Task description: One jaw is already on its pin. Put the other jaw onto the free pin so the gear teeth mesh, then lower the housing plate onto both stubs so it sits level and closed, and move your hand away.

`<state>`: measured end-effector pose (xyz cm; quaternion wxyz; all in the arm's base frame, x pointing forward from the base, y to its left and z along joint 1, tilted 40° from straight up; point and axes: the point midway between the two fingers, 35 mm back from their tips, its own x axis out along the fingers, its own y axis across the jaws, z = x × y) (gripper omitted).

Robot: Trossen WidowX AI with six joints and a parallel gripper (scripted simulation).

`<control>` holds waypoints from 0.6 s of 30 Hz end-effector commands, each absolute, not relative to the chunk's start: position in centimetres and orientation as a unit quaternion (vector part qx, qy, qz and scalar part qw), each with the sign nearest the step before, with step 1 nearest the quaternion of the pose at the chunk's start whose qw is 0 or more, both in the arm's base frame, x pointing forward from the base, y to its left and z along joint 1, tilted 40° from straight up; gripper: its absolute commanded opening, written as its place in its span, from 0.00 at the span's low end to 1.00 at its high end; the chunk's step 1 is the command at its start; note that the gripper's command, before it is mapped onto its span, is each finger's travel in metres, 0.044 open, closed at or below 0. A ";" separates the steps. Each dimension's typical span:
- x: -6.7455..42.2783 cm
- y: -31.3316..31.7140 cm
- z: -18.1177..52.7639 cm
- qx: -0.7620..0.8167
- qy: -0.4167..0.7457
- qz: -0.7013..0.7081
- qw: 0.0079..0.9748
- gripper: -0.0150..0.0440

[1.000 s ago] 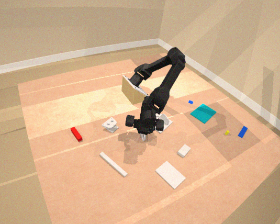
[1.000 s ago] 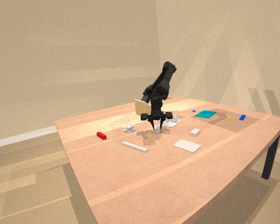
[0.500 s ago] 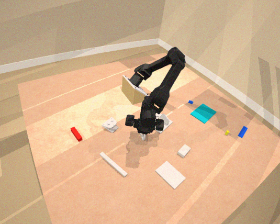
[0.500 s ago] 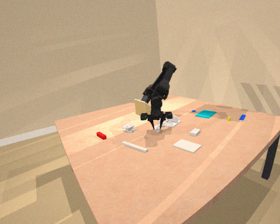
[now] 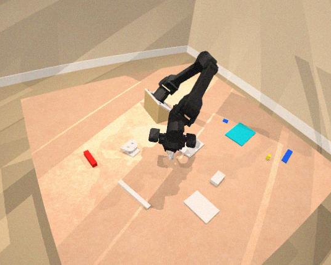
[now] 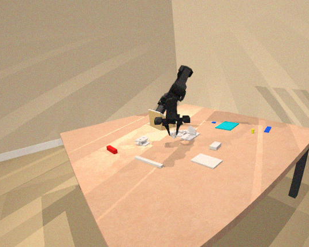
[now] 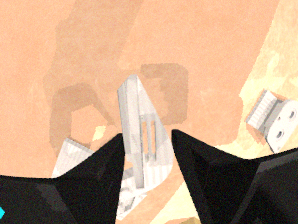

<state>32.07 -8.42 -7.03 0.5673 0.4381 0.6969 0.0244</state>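
Observation:
My gripper [image 5: 171, 154] [image 6: 174, 135] [image 7: 148, 136] is shut on the loose white jaw [image 7: 132, 110], a pointed piece with two slots, and holds it a little above the table. The white base [image 5: 191, 152] [image 6: 189, 138] lies just beside it, partly behind my fingers; an upright white part [image 6: 192, 130] rises from it. The other jaw, the pins and the teeth cannot be made out clearly. The white housing plate [image 5: 131, 146] [image 6: 141, 139] [image 7: 283, 126], with round holes, sits raised on a small support on the other side of my gripper.
A tan panel [image 5: 156, 109] stands behind. A red block [image 5: 90, 158], a white bar [image 5: 134, 194], a white slab [image 5: 202, 207] and a white block [image 5: 217, 178] lie around. Farther right are a cyan square [image 5: 240, 134], a yellow piece [image 5: 268, 157] and blue blocks [image 5: 287, 156] [image 5: 225, 121].

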 end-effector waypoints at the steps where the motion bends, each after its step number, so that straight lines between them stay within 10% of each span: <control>1: 32.1 -9.2 -6.2 0.436 0.696 0.025 0.570 0.48; 18: 31.3 -9.9 -4.0 0.398 0.693 0.071 0.597 0.48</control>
